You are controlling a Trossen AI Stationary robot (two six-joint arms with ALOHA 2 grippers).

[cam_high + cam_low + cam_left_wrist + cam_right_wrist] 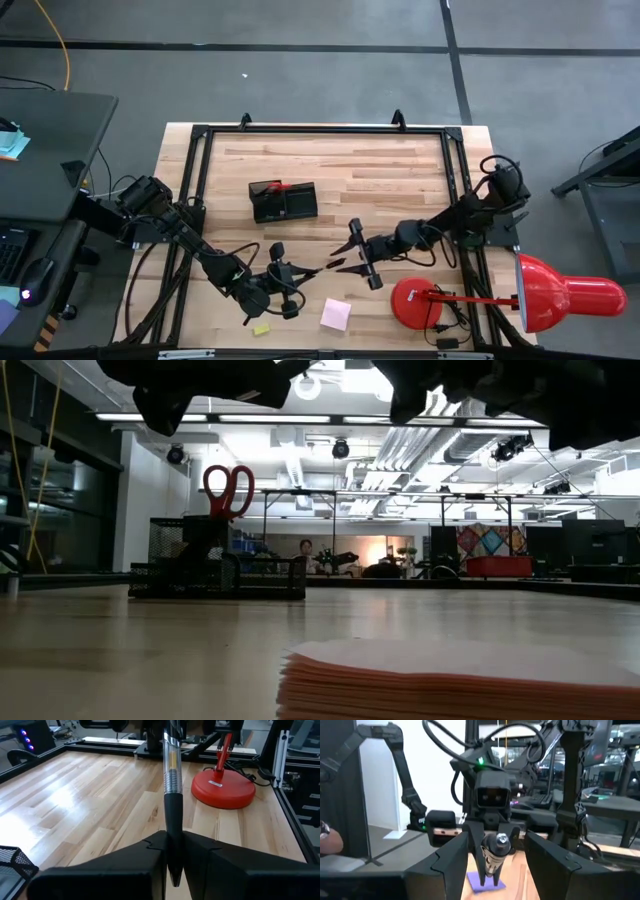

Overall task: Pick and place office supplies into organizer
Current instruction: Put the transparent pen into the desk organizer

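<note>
My left gripper (288, 276) is near the table's front, shut on a pen (171, 775) with a clear barrel and a dark grip. The pen points toward my right gripper (362, 257). That gripper is open, its fingers (451, 860) standing on either side of the pen's far end (496, 846) without touching it. A pink note pad (485, 883) lies under the pen. The black organizer (285, 201) stands farther back with red-handled scissors (228, 490) upright in it. The pink note pad (336, 314) and a small yellow piece (262, 328) lie at the near edge. My left gripper pinches the pen's dark grip end (173, 832) between its two fingers. The fingers come nearly level from the table's left, and the pen runs on in line with them rather than across. It is lifted clear of the table, its free end toward my right gripper.
A red desk lamp stands at the near right, its round base (415, 300) close to my right gripper and its head (568, 295) past the table's edge. A black frame (200, 180) runs round the tabletop. Bare wood lies between the organizer and the arms.
</note>
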